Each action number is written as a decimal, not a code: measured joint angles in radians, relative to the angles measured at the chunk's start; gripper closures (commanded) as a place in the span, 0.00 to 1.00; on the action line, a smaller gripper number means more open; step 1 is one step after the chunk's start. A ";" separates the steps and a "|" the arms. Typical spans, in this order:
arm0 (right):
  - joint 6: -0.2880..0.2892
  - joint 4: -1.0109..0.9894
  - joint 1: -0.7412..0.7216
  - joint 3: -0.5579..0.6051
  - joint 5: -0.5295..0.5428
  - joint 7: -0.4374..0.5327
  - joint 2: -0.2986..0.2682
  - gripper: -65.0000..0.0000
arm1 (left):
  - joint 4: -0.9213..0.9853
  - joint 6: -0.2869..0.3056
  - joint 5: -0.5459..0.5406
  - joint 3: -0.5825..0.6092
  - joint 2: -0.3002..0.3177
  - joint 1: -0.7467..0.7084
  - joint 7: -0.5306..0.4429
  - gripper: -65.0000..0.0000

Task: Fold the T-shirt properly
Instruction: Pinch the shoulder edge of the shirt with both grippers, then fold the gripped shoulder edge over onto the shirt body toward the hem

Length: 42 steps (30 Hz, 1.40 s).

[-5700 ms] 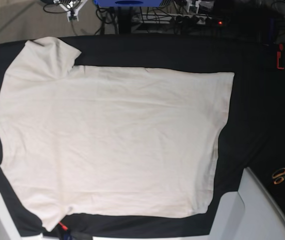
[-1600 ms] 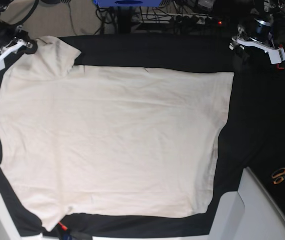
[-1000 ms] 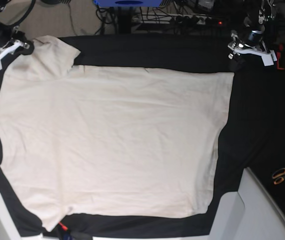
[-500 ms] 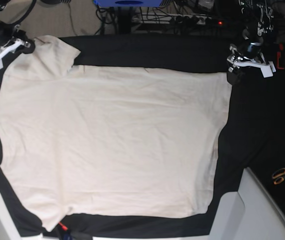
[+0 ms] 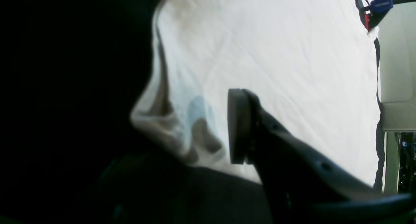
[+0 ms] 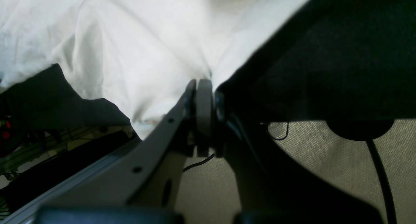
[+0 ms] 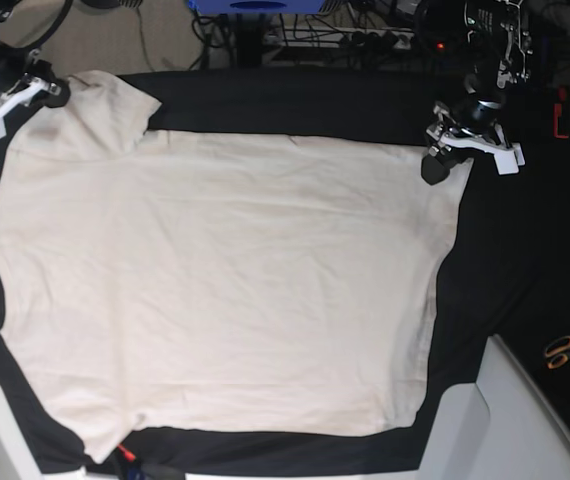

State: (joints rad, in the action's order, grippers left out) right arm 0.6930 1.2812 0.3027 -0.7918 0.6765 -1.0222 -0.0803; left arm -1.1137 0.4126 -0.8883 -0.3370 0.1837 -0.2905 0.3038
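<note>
On the black table (image 7: 525,250), the right gripper (image 6: 204,87) pinches the T-shirt (image 7: 225,290) sleeve; the left gripper (image 7: 443,158), parted, straddles its hem corner

Left tool at a lifted corner of the T-shirt

The left tool (image 5: 208,133) sits over the black worktop (image 5: 65,87), one grey pad (image 5: 237,126) plainly visible on its dark finger; the other finger is lost in shadow. Just beside that pad, the corner of the cream T-shirt (image 5: 276,55) is bunched and raised off the worktop, its hem curling up. The cloth spreads away smooth toward the far worktop edge, where a blue clamp (image 5: 378,4) shows.
</note>
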 measured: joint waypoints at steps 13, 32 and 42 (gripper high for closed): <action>0.000 0.034 0.024 0.000 -0.001 -0.004 0.001 0.99 | -0.002 -0.016 0.009 -0.002 0.003 -0.004 0.018 1.00; 0.000 0.179 -0.154 0.002 -0.003 -0.224 -0.060 0.99 | -0.369 -0.195 0.217 0.011 -0.027 -0.060 0.243 1.00; 0.000 0.165 -0.261 0.069 -0.004 -0.234 -0.113 0.99 | -0.358 -0.213 0.216 0.012 -0.027 0.010 0.261 1.00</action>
State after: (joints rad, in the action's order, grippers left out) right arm 0.6930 1.4464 0.0414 -0.7227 0.6727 -1.2564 -0.1932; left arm -1.4719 0.1997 -0.6727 -0.3252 0.1570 -0.2810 0.5652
